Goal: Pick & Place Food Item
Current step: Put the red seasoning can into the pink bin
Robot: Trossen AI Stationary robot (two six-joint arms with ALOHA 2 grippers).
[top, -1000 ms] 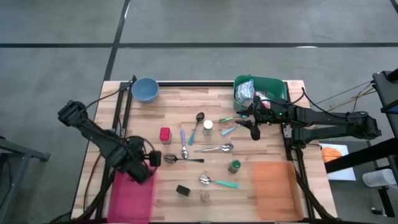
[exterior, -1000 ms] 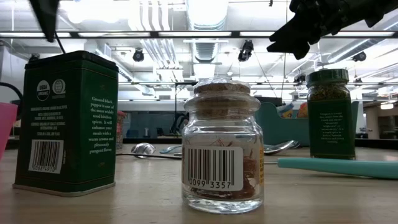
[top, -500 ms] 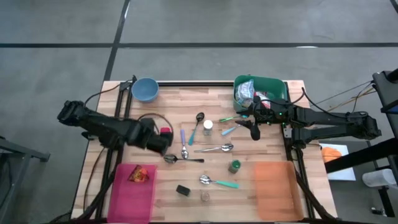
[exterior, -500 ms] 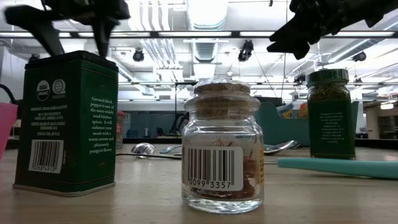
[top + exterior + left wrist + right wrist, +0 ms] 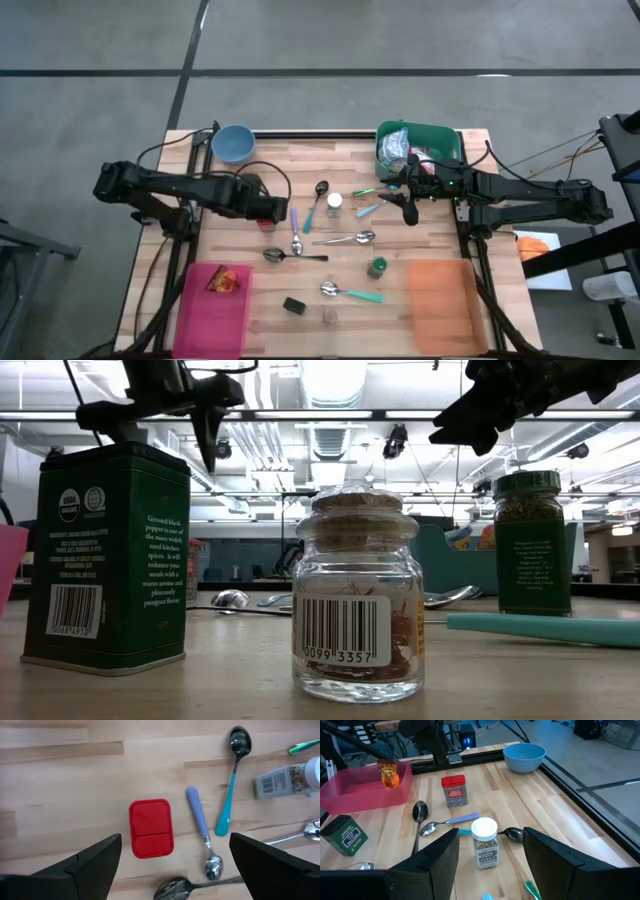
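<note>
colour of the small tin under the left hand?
Red: the small rectangular tin sits below the open left hand, clearest in the left wrist view.

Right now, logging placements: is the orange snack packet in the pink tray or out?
In: the orange snack packet lies inside the pink tray.

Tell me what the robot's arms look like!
Both arms are dark, almost black, made of jointed tube-like segments with black cables looping beside them. The left pincer and right pincer each end in two flat, wedge-shaped black fingers. The right arm shows a tiny green light.
</note>
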